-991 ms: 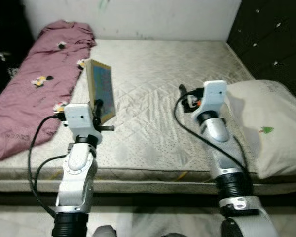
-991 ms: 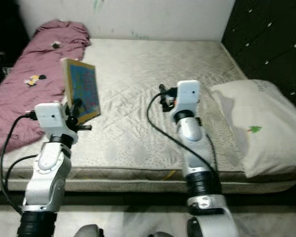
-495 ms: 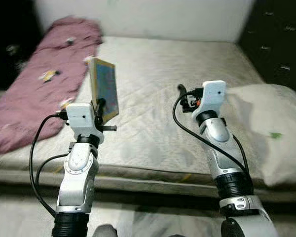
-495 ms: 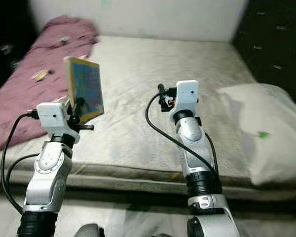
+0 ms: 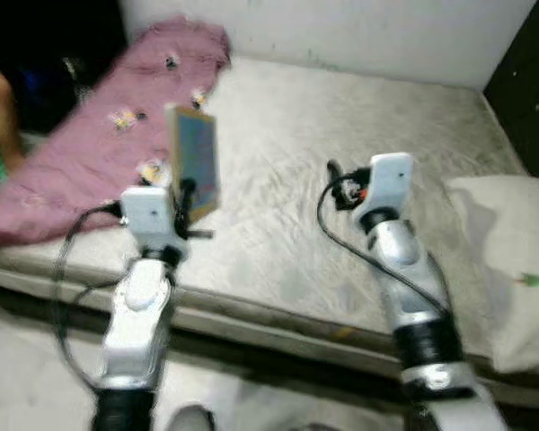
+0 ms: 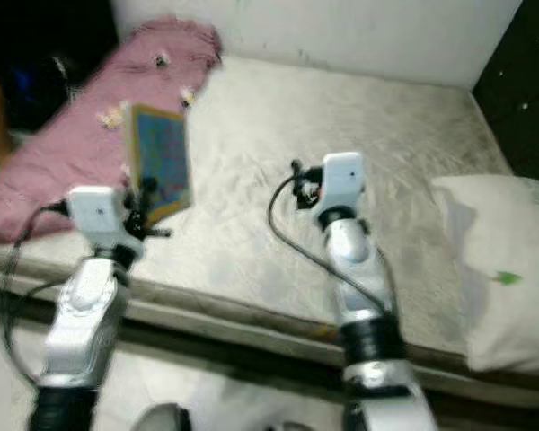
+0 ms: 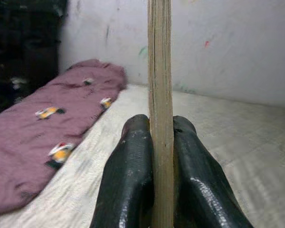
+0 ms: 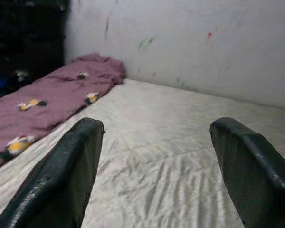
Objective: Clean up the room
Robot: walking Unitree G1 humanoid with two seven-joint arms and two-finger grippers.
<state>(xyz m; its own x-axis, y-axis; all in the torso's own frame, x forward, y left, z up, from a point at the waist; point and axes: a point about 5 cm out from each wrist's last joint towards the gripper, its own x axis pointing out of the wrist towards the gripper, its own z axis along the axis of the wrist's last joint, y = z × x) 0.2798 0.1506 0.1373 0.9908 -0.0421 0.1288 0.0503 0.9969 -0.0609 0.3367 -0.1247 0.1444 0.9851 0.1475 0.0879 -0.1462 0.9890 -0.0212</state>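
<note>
The left claw is clamped on the lower edge of a thick book, holding it upright over the bed beside the pink blanket; the right claw hangs spread wide and empty above the mattress. To carry the book away well, I judge the pinch must stay firm and the book vertical, since a thin-edge hold could pivot while walking. No container is in sight to receive it.
</note>
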